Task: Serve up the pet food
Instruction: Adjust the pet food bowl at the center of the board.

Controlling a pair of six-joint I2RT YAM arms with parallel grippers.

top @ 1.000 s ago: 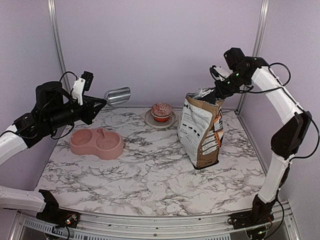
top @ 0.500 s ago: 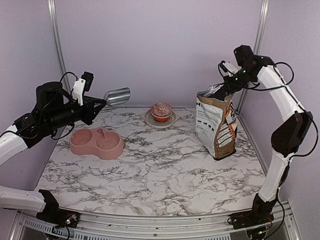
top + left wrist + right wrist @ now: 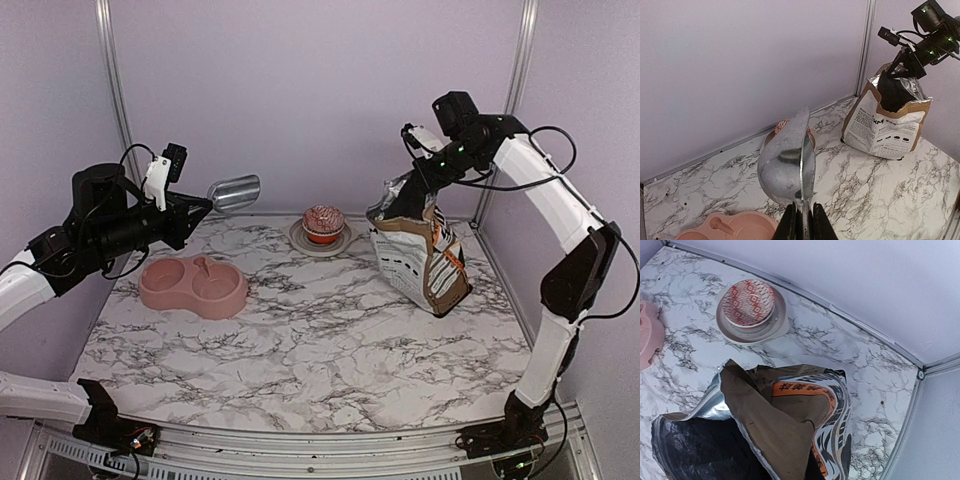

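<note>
My left gripper (image 3: 197, 205) (image 3: 804, 214) is shut on the handle of an empty metal scoop (image 3: 235, 191) (image 3: 788, 159), held in the air above the pink double bowl (image 3: 193, 285) (image 3: 735, 227). At the right, my right gripper (image 3: 427, 172) (image 3: 906, 59) is shut on the top rim of the printed paper bag (image 3: 420, 252) (image 3: 885, 131) (image 3: 805, 415). The bag leans with its open mouth toward the left and its base on the table. The pet food is hidden; the bag's mouth shows only dark inside. The right wrist view shows its own fingertips at the bottom edge.
A red-and-white patterned bowl stands on a small plate (image 3: 297, 240) (image 3: 777, 327) at the back middle, between scoop and bag. Purple walls and metal posts (image 3: 517, 75) close in the marble table (image 3: 320, 350).
The right gripper swung the bag: first toward the right post and upright, now back left with its top tipped leftward. The left arm and scoop have stayed still.
</note>
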